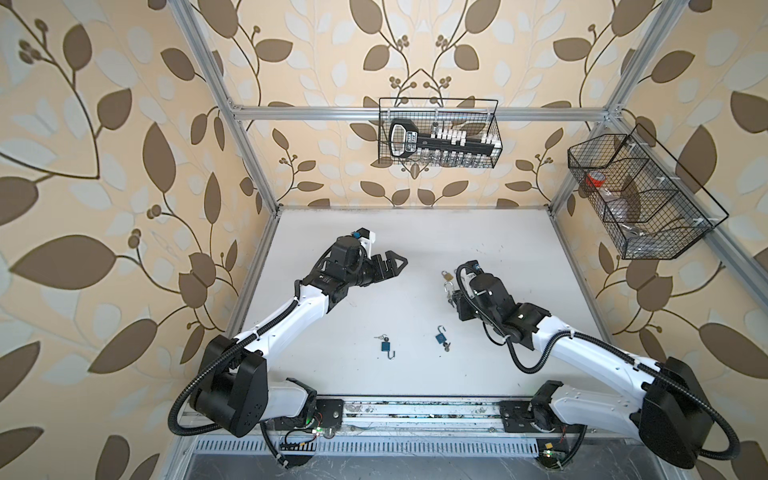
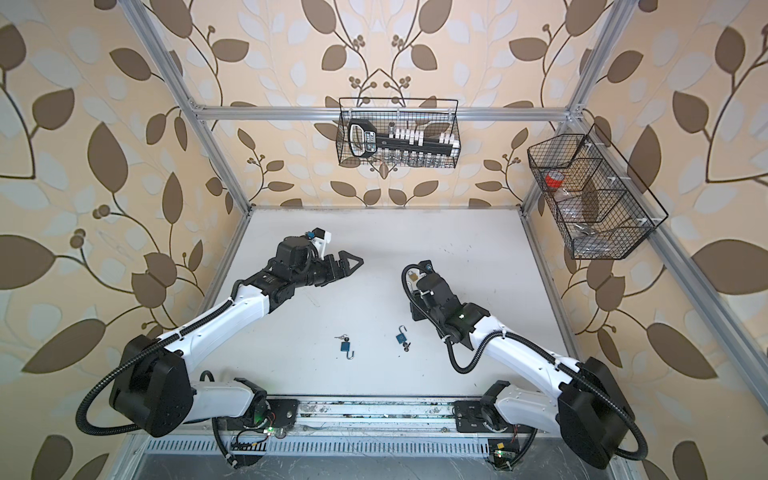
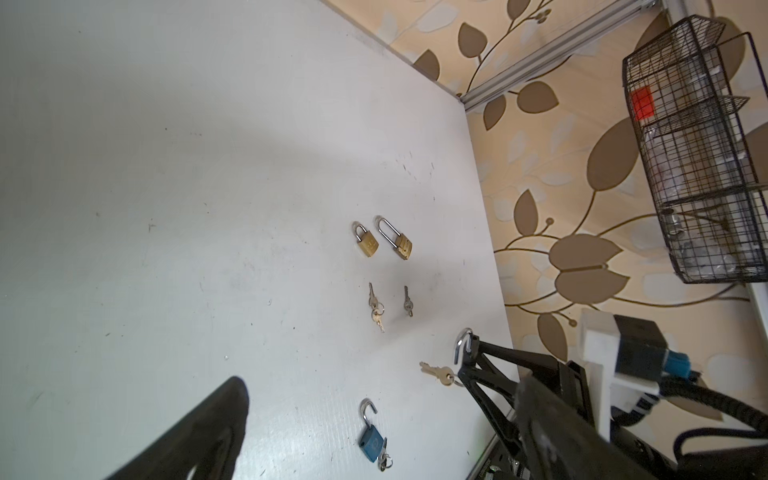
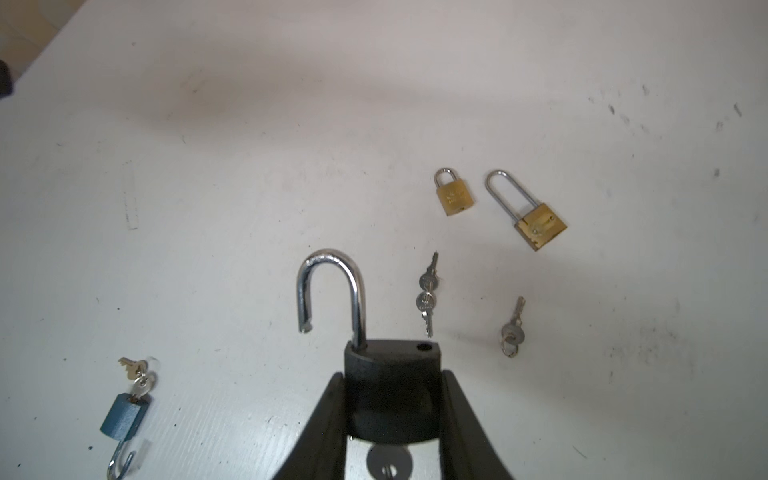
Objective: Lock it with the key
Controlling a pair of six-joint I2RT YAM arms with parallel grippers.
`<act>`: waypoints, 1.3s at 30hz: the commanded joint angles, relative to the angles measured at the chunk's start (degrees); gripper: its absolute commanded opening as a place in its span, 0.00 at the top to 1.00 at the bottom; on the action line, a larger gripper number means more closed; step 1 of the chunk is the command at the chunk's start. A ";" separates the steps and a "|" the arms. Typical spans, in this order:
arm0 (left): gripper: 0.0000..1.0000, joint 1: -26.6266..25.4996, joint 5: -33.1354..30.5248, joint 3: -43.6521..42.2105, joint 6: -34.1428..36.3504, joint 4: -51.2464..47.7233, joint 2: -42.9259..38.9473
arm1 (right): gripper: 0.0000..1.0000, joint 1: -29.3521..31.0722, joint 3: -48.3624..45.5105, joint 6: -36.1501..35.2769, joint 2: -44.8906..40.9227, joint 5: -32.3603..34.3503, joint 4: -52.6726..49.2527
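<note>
Right gripper (image 4: 392,376) pinches the black padlock (image 4: 390,399) by its body, one finger flat on each side; whether it rests on the table (image 4: 208,166) or hangs clear I cannot tell. The shackle (image 4: 332,286) sticks out past the fingertips, open, its free end swung away from the hole it must drop into. The key (image 4: 388,463) sits in the bottom of the lock, back between the fingers toward the wrist. Left gripper (image 1: 390,266) is spread wide, holds nothing, well apart from the lock. Risks: pushing the shackle down while it is off its hole just jams it on the body top. Swinging it round twists the body, which can slip or rotate in a side pinch (smooth sides, small contact). The key is boxed in by the right fingers, so a reach for it may knock them or tug it out. Loose keys (image 4: 428,291) just ahead of the fingertips could get swept.
</note>
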 commanded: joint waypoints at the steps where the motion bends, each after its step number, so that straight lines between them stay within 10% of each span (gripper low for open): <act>1: 0.01 0.58 4.33 2.51 1.63 0.23 -1.70 | 1.00 -0.21 -0.75 -7.18 -2.40 -0.65 6.31; 14: 0.21 -3.30 21.19 4.86 7.75 7.10 -0.17 | 1.00 -0.50 4.31 -23.17 -4.52 -21.83 3.46; 39: 0.65 -9.36 27.37 6.43 11.21 7.16 3.86 | 1.00 -4.26 5.22 -18.85 -4.95 -31.70 7.16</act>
